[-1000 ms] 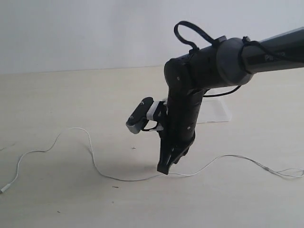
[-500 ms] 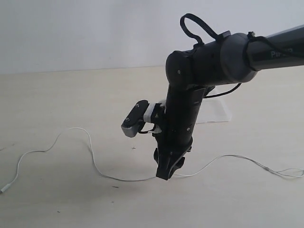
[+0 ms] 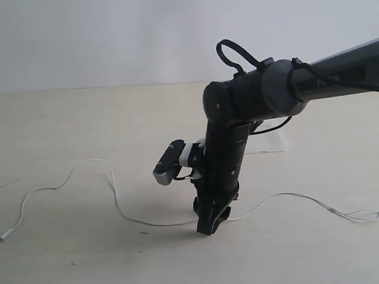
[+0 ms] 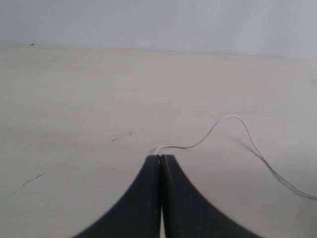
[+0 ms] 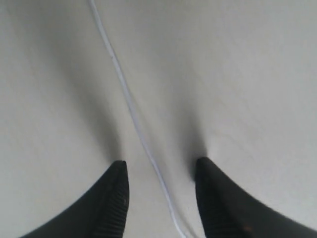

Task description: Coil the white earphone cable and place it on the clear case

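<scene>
The white earphone cable (image 3: 112,189) lies in loose curves across the table, from its plug (image 3: 5,235) at the far left to its split strands (image 3: 355,214) at the far right. My right gripper (image 3: 208,228) points straight down over the cable's middle. It is open, its tips close to the table, and the cable (image 5: 124,84) runs between them untouched by my right gripper (image 5: 159,163). My left gripper (image 4: 161,156) is shut and empty; it is outside the exterior view. The clear case (image 3: 271,142) sits behind the right arm, mostly hidden.
The pale table (image 3: 71,118) meets a white wall (image 3: 118,41) at the back. The right arm's wrist camera (image 3: 169,163) sticks out to the left of the arm, above the cable.
The right arm has come down, bringing its open tips from above the cable to just over the table with the cable between them. The cable has not shifted.
</scene>
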